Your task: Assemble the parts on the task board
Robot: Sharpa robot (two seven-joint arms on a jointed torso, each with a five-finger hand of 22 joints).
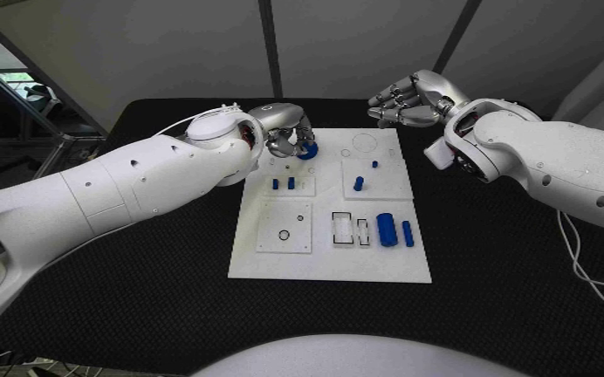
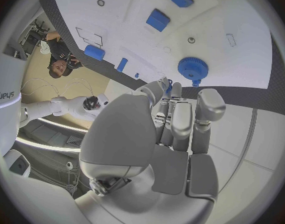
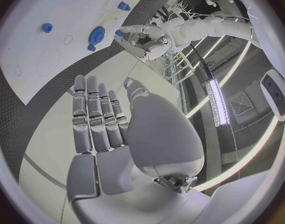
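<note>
Left hand (image 1: 287,137), fingers mostly closed and holding nothing, hovered at the upper left corner of the white task board (image 1: 330,268), just beside the blue gear (image 1: 308,152) lying there, far nearer it than the empty, loosely curled right hand (image 1: 405,102).

Head cam sits up high and looks steeply down at the black table (image 1: 151,307), with the whole task board (image 1: 330,207) mid-frame. The left wrist cam rides right behind the left hand (image 2: 170,129), super close, looking past the fingers at the board's far end and the blue gear (image 2: 192,68). The right wrist cam is behind the right hand (image 3: 102,122), further back off the board. All three share that gear corner.
</note>
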